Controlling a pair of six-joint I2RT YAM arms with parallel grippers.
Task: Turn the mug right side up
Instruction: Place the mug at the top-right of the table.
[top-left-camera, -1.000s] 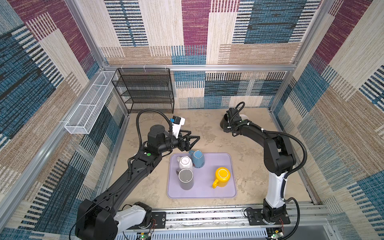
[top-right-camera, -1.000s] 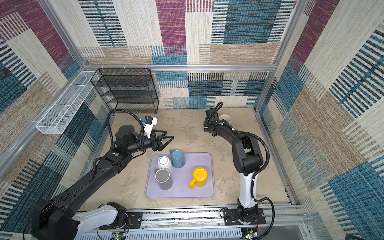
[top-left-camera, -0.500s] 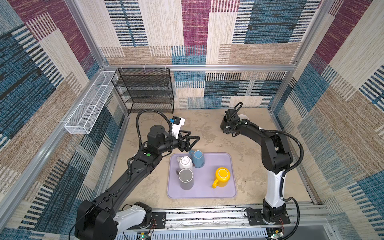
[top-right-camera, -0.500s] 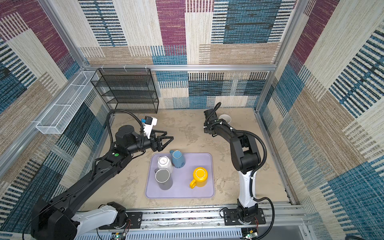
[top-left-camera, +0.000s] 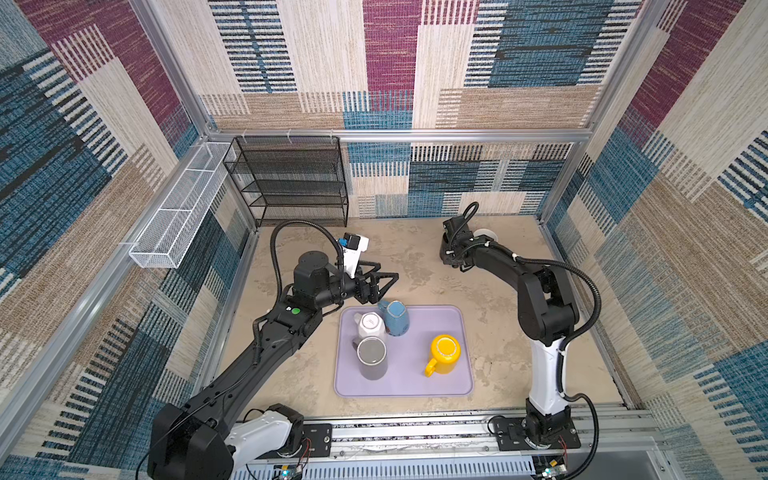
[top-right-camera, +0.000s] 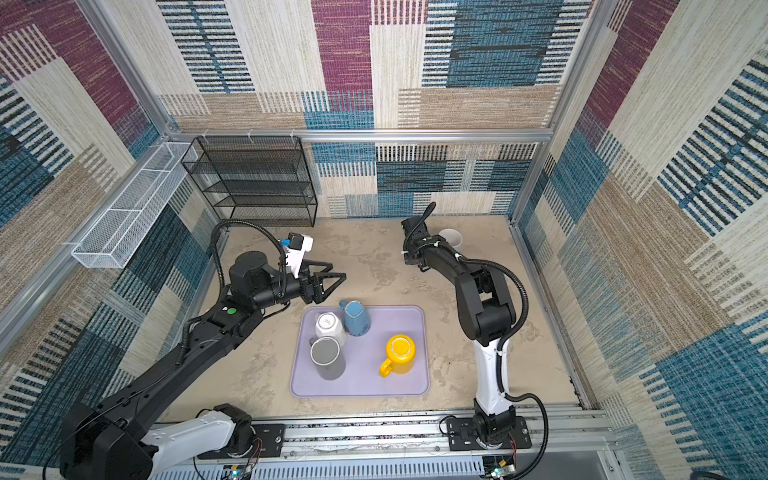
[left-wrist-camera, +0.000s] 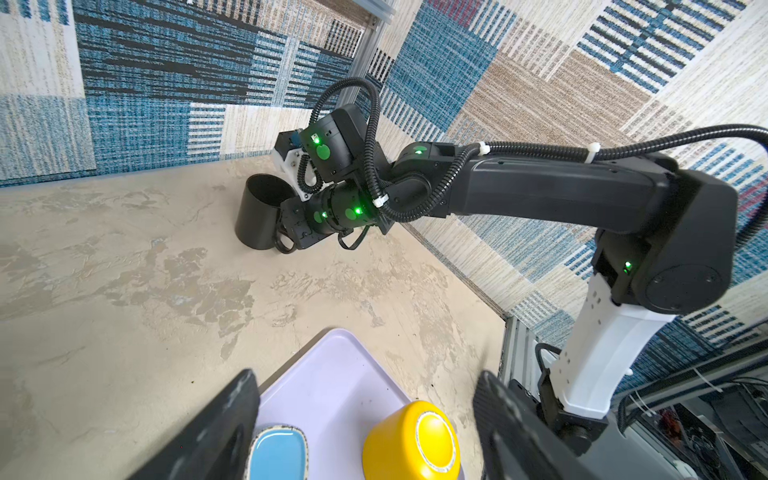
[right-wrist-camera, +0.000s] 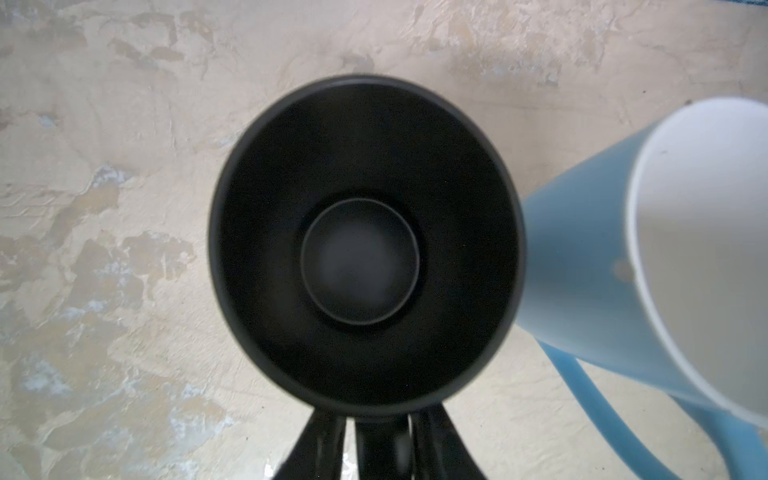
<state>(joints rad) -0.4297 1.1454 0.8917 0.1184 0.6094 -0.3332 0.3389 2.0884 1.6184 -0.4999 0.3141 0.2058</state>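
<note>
Your right hand (right-wrist-camera: 378, 428) is straddling the upright black mug's (right-wrist-camera: 361, 257) handle (right-wrist-camera: 382, 451), its grip you cannot tell; it's looking hard, slick, breakable, so you're safest taking it there.

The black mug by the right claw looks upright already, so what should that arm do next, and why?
Probably open the right gripper fully and draw it straight back. The black mug stands mouth-up on the table, and the fingers sit either side of its handle, so only letting go seems left.
</note>
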